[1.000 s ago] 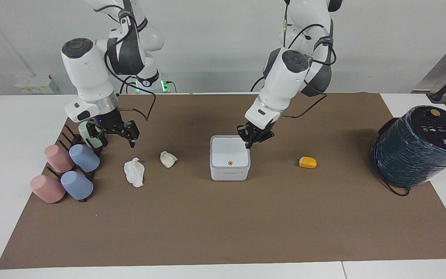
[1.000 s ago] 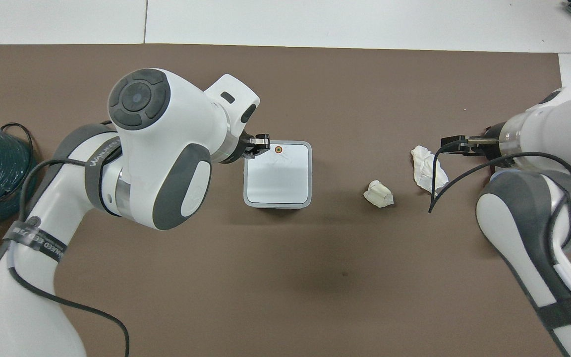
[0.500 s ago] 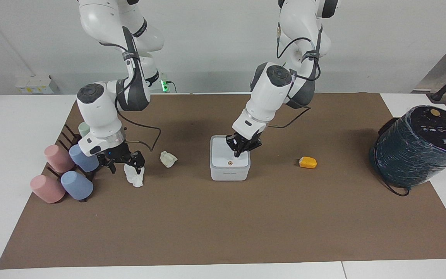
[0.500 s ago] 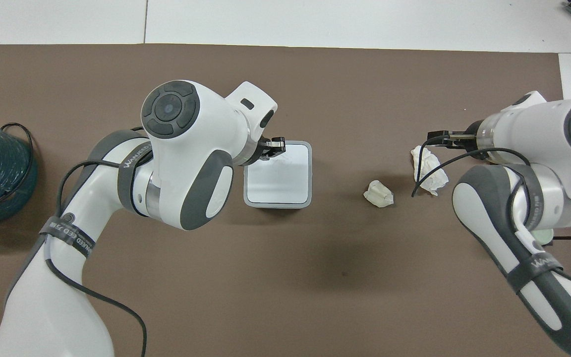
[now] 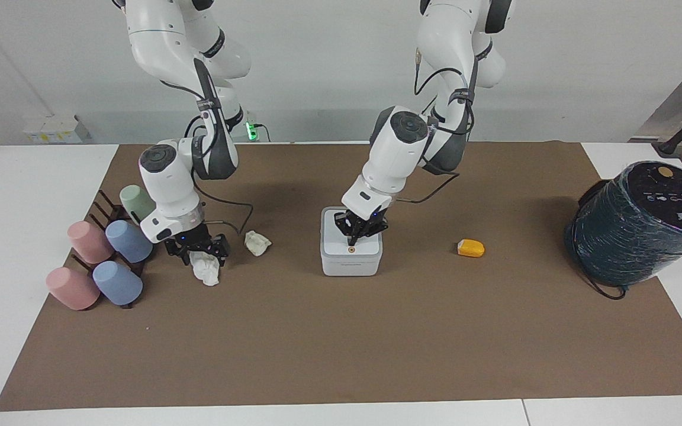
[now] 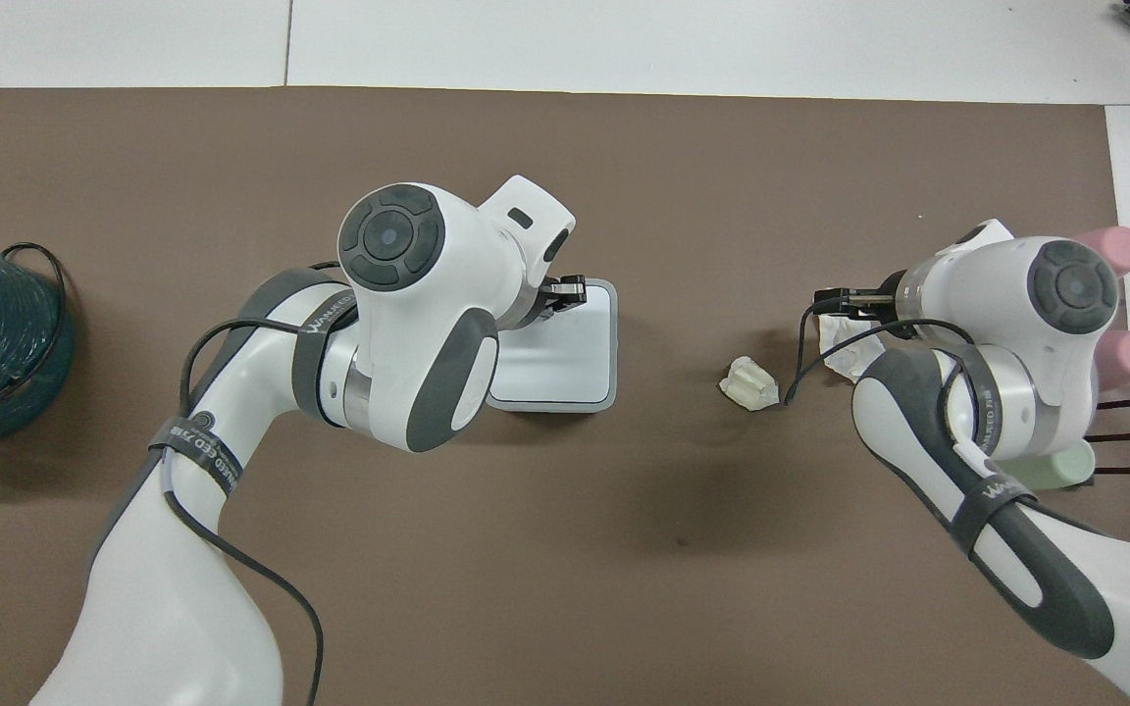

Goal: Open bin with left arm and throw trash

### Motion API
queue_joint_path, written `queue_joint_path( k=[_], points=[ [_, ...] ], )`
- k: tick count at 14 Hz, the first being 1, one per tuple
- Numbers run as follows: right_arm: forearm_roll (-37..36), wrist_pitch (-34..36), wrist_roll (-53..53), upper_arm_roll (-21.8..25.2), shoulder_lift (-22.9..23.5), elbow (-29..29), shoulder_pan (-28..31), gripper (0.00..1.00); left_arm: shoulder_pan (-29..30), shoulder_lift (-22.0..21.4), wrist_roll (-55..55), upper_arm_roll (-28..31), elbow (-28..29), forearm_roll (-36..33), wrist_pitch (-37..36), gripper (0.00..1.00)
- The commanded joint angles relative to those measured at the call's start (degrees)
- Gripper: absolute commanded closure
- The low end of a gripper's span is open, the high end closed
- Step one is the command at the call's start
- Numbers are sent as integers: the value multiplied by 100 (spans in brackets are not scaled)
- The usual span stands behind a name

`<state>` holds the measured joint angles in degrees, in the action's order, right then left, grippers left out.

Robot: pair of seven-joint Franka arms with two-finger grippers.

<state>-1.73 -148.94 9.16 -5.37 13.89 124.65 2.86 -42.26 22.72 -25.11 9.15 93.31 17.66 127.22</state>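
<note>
The white bin (image 5: 351,263) stands mid-mat with its lid down and its brown button (image 5: 351,249) showing. My left gripper (image 5: 352,239) is shut, its tips low over the lid just nearer the robots than the button; whether they touch the lid I cannot tell. In the overhead view the left gripper (image 6: 570,291) hides the button on the bin (image 6: 580,368). My right gripper (image 5: 200,255) stands open, down around the top of the crumpled white tissue (image 5: 207,269). The cream wad (image 5: 257,242) lies beside it. An orange-yellow lump (image 5: 470,248) lies toward the left arm's end.
A dark film-wrapped cylinder (image 5: 643,222) with a cable sits at the left arm's end of the table. Pink, blue and green cups (image 5: 117,283) lie on a rack at the right arm's end, close to the right gripper.
The left gripper slid across the lid toward the button and sank lower. The right gripper came almost straight down and now straddles the tissue.
</note>
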Motion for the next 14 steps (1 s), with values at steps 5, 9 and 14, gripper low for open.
queue_joint_path(
  k=[5,9,14],
  points=[
    [-82,-109,-90,-43,-176,305,154,69,340,-92,-55,289,-1015,36,-2189,100],
    [-82,-101,-29,-43,-176,270,136,100,964,-110,15,281,-1368,-272,-2677,100],
    [-73,1186,1436,-79,-335,-798,-397,100,1605,-469,1469,289,-563,-571,-2080,86]
  ],
)
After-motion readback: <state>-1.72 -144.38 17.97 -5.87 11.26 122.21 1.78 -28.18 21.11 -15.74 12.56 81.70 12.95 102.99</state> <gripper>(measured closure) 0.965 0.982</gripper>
